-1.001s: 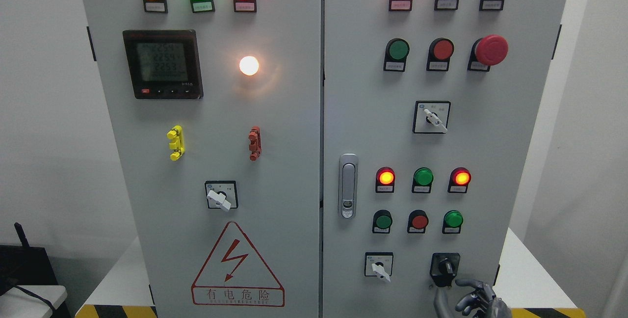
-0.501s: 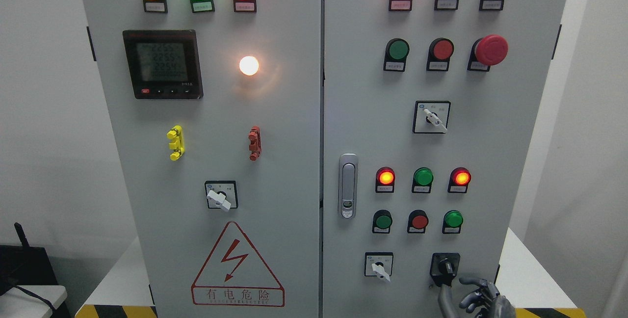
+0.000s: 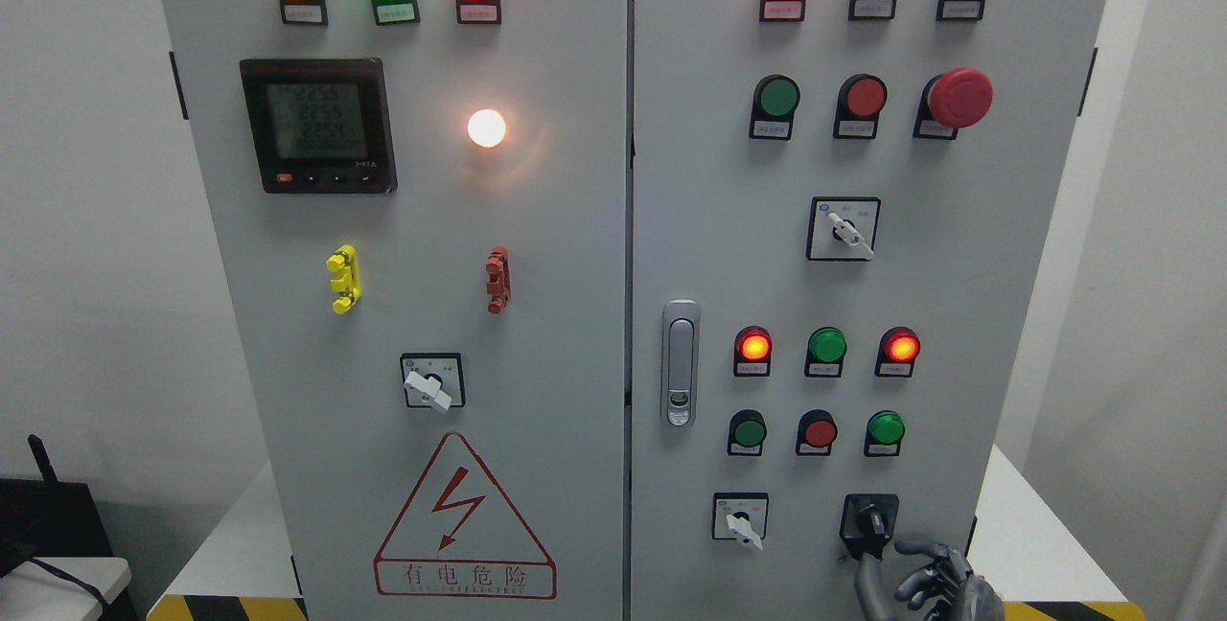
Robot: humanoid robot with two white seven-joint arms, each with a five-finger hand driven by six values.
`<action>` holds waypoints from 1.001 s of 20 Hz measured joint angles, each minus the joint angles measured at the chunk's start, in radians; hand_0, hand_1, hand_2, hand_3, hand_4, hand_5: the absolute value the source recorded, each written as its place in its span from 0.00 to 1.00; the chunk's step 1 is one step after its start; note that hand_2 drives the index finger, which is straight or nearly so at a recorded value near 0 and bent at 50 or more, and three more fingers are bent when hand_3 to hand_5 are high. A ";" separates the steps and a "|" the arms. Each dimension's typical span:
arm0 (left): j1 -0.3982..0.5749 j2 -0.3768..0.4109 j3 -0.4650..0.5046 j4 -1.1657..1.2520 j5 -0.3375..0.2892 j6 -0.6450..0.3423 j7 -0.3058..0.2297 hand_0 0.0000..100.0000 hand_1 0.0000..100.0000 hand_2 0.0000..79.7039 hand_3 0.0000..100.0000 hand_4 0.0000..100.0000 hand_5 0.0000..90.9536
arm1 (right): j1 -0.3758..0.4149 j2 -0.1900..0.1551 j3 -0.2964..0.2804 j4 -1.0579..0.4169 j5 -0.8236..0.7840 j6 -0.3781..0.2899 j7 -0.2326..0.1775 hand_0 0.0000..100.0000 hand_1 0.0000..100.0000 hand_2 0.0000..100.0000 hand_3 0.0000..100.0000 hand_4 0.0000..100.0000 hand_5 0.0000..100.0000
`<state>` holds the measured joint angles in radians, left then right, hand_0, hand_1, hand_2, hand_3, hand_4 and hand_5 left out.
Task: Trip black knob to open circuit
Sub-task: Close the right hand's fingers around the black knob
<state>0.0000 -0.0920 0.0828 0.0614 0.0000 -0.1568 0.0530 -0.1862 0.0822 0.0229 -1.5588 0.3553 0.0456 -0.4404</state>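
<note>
Black knob [image 3: 870, 519] sits low on the right door of the cabinet [image 3: 709, 218], just above my right hand [image 3: 925, 583], whose fingers are loosely curled and grip nothing. Rising off-line, I could slip off it or nudge the white selector [image 3: 740, 524] beside it.
</note>
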 measured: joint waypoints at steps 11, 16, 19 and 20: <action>0.000 0.000 0.000 0.000 0.000 0.000 0.000 0.12 0.39 0.00 0.00 0.00 0.00 | -0.011 0.000 0.010 0.005 0.000 0.004 0.004 0.33 0.74 0.48 0.85 0.88 0.94; 0.000 0.000 0.000 0.000 0.000 0.000 0.000 0.12 0.39 0.00 0.00 0.00 0.00 | -0.013 0.001 0.012 0.005 0.001 0.004 0.004 0.37 0.74 0.48 0.85 0.87 0.94; 0.000 0.000 0.000 0.000 0.000 0.000 0.000 0.12 0.39 0.00 0.00 0.00 0.00 | -0.013 0.001 0.010 0.005 0.001 0.004 0.004 0.38 0.74 0.48 0.85 0.87 0.94; 0.000 0.000 0.000 0.000 0.000 0.000 0.000 0.12 0.39 0.00 0.00 0.00 0.00 | -0.013 0.001 0.008 0.005 0.001 0.004 0.004 0.38 0.74 0.48 0.85 0.87 0.94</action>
<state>0.0000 -0.0921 0.0828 0.0614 0.0000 -0.1568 0.0530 -0.1994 0.0834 0.0305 -1.5535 0.3562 0.0500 -0.4364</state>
